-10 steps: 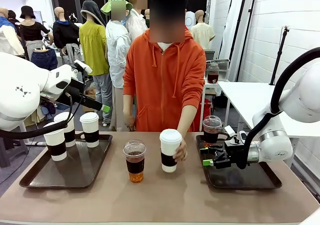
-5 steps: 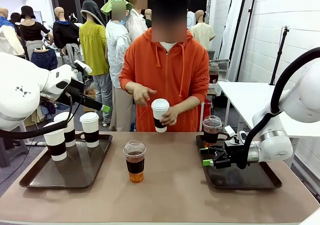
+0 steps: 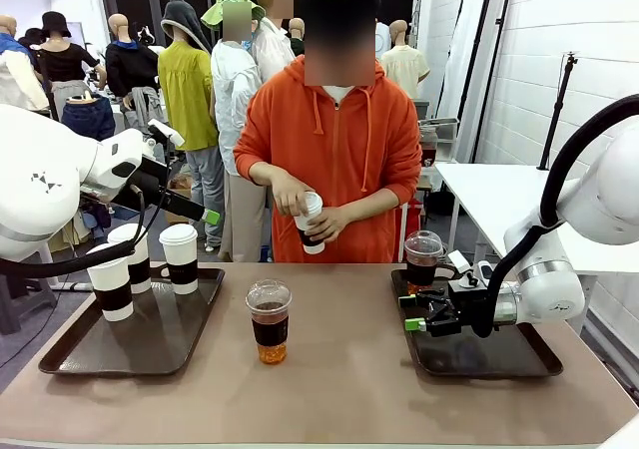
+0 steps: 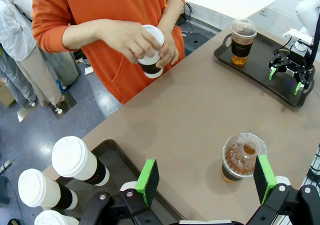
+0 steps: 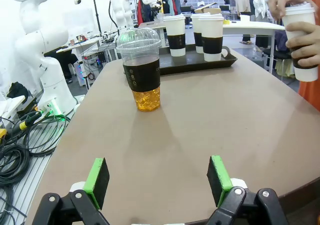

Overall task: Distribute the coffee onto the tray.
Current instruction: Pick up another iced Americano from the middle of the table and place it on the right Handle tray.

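The person (image 3: 334,140) holds one white cup (image 3: 310,224) in both hands at chest height, apparently checking its lid, while three white cups (image 3: 180,259) stand on the left tray (image 3: 160,337) and one clear cup (image 3: 422,257) on the right tray (image 3: 499,354). The second clear cup (image 3: 269,321) stands on the bare table (image 3: 339,389) between them, probably next to go; the left gripper (image 4: 205,177) and right gripper (image 5: 157,177) both gape wide, holding nothing
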Robot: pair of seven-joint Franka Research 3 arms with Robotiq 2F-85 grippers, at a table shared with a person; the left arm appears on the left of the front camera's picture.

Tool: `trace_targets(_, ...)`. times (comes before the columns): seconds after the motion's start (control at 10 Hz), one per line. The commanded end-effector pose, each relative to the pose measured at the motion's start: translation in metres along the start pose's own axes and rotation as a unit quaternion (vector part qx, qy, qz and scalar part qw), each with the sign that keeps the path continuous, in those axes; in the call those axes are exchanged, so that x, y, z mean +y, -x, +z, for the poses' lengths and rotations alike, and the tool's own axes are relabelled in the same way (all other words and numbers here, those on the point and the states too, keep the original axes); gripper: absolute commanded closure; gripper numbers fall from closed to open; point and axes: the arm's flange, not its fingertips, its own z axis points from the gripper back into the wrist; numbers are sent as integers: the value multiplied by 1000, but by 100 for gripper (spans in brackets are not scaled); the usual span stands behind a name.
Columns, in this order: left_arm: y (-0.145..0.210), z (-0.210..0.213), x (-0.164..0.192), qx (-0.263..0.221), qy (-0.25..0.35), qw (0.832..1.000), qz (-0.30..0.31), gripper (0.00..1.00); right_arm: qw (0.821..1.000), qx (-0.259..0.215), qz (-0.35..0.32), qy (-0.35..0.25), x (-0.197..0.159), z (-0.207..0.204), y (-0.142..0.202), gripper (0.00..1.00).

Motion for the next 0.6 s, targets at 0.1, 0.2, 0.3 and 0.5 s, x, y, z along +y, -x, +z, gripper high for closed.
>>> trace_targets(0.1,1,0,1,1,1,1000,2,0,1000,0,0,-1,0,-1,0,0)
trace_targets(0.2,1,0,1,1,1,1000,2,0,1000,0,0,-1,0,-1,0,0)
trace_targets(0.3,1,0,1,1,1,1000,2,0,1000,0,0,0,0,0,0,0)
trace_targets(0.5,1,0,1,1,1,1000,2,0,1000,-5,-5,-1,12,-17,-7,0)
